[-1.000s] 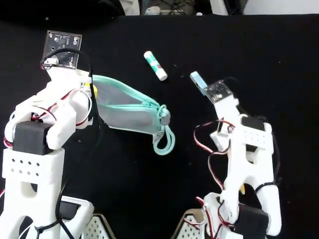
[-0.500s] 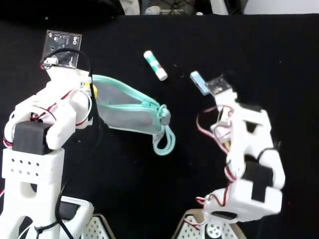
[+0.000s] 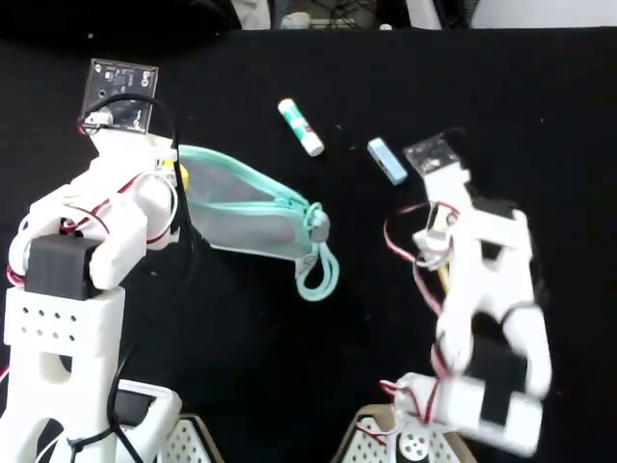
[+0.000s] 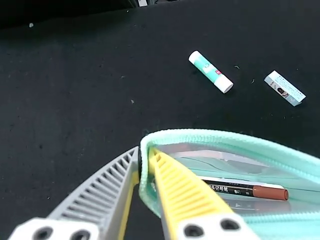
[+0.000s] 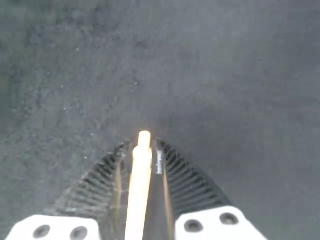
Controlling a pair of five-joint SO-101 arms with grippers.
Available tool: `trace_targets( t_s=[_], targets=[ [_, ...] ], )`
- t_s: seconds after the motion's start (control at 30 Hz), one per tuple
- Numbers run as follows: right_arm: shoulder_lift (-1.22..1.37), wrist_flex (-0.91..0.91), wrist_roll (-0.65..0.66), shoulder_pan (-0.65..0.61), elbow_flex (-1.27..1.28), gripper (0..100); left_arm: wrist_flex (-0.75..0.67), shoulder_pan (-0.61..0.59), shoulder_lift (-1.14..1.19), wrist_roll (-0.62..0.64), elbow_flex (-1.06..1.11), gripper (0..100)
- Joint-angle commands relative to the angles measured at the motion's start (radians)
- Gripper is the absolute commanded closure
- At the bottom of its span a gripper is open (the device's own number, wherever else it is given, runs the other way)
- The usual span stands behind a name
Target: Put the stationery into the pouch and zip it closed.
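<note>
The mint mesh pouch (image 3: 253, 214) lies left of centre with its mouth open. My left gripper (image 4: 145, 162) is shut on the pouch rim (image 4: 210, 136), one finger inside and one outside. A pen with a brown cap (image 4: 245, 190) lies inside the pouch. On the black table beyond the pouch lie a white and green glue stick (image 3: 300, 126) and a small blue eraser (image 3: 387, 160). My right gripper (image 5: 141, 150) is shut on a pale yellow pencil-like stick (image 5: 140, 172), just over bare black table. The right arm (image 3: 477, 280) stands right of the eraser.
The pouch's zipper pull and mint loop (image 3: 318, 265) hang off its right end. The black table (image 3: 241, 357) lies bare in front of the pouch. Clutter sits past the table's far edge (image 3: 308, 14).
The right arm has swung rightward and back from the eraser, which now lies fully uncovered. The left arm and the pouch have not moved.
</note>
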Motion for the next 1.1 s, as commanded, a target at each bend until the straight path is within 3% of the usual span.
trace_targets(
  t_s=[0.0,0.2,0.37,0.53,0.77,0.9,1.07],
  targets=[
    [-0.321,-0.008,-0.058,0.006,0.054,98.6,0.060,-0.008,0.094,0.011,0.042,97],
    [-0.803,-0.008,-0.247,0.005,0.087,98.6,0.054,-0.008,0.095,0.012,0.047,97],
    [-1.030,0.084,-0.417,-0.091,-0.096,98.6,0.054,-0.004,0.097,0.015,0.048,97],
    [-0.941,0.322,-0.554,-0.285,-0.498,98.6,0.054,-0.002,0.097,0.015,0.048,97],
    [-0.668,0.571,-0.638,-0.578,-1.044,98.6,0.054,-0.001,0.097,0.015,0.048,97],
    [-0.549,0.578,-0.637,-0.658,-1.205,98.6,0.054,-0.001,0.097,0.015,0.048,97],
    [-0.472,0.451,-0.637,-0.700,-1.297,98.6,0.054,0.061,0.097,0.020,0.048,97]
  ],
)
